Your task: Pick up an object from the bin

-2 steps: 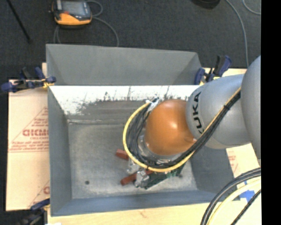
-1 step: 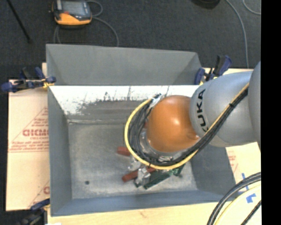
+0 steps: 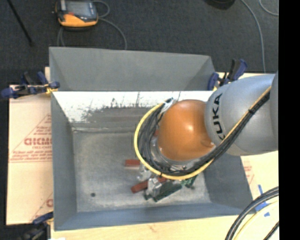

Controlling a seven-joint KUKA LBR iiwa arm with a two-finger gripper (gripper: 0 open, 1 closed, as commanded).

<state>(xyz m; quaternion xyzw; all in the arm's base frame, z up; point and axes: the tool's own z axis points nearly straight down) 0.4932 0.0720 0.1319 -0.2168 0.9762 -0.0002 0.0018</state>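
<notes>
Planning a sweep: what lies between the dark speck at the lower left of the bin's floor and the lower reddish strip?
Nothing; the camera view shows bare grey bin floor from the dark speck to the reddish strip.

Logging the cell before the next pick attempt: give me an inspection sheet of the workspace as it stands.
Surface: grey bin floor, scuffed, with one dark speck.
Job's things: red-brown pieces and a green thing, bunched near the front middle.
Clutter: nothing seen.
Grippers: gripper low among those things, below the orange cover.
Cables: yellow cable looped round the wrist.
Surroundings: orange-black device on the dark floor behind the bin.
</notes>
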